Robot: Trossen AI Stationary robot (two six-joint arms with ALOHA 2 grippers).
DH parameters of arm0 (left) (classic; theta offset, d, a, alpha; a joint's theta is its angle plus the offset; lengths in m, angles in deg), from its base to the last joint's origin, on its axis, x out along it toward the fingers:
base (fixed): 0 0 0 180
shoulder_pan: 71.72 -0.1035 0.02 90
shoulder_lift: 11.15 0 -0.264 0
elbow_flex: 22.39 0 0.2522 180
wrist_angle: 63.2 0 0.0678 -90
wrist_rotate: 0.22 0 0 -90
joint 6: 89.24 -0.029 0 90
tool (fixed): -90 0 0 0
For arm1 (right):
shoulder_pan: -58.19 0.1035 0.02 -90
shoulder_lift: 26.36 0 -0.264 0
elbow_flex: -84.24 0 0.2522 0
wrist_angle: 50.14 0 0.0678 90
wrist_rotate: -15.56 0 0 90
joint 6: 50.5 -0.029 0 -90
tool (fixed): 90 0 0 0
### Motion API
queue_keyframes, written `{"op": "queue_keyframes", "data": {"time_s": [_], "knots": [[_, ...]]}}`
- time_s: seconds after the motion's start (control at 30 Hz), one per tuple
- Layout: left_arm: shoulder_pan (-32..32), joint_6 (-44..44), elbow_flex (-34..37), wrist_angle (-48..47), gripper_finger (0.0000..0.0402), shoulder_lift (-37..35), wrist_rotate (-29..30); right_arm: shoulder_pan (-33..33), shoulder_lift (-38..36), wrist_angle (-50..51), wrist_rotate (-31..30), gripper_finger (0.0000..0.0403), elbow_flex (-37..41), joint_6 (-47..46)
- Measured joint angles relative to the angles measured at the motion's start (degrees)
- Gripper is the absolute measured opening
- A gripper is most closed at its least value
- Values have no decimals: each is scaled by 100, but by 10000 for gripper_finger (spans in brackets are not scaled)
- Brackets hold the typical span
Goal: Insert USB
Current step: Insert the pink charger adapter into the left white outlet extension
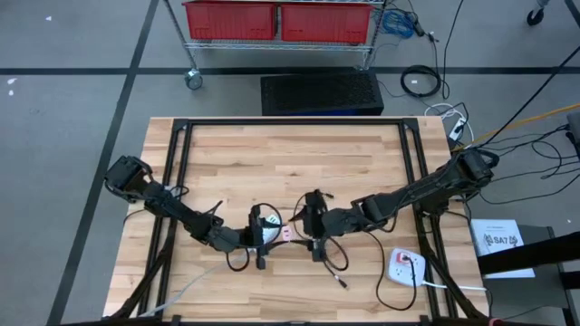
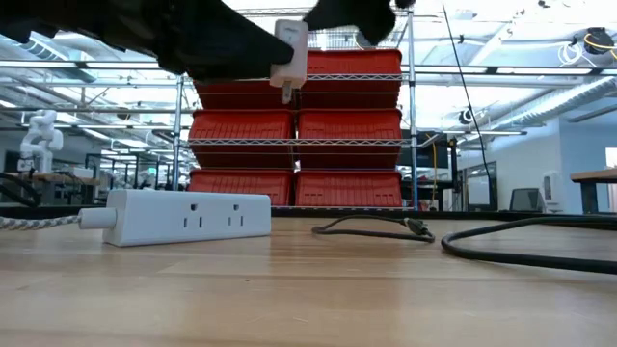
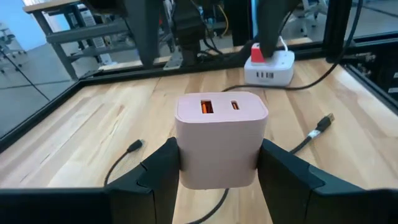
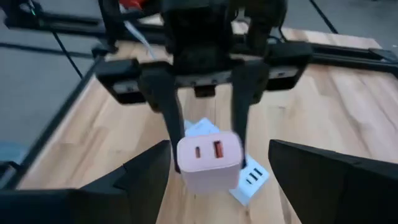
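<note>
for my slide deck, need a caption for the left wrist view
Left hand holds a pink USB charger, ports facing out, above the wooden table.

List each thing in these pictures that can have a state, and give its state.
Charger: held in the air by the left claw, both ports empty.
Right claw: open, empty, facing the charger.
USB cable: loose on the table, unplugged.
Power strip: on the table, red plug in one socket.
</note>
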Motion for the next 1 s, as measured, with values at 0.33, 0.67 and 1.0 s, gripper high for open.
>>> {"op": "queue_keyframes", "data": {"time_s": [0.33, 0.67, 1.0], "knots": [[-9, 32, 0, -35, 186, -2, -81, -22, 536, -256, -171, 263, 2, -11], [-14, 159, 0, -138, 186, -4, -169, -60, 611, -268, -43, 239, -61, 106], [-11, 193, 7, -287, 186, 2, -189, -55, 874, -402, 1, 160, -63, 208]]}}
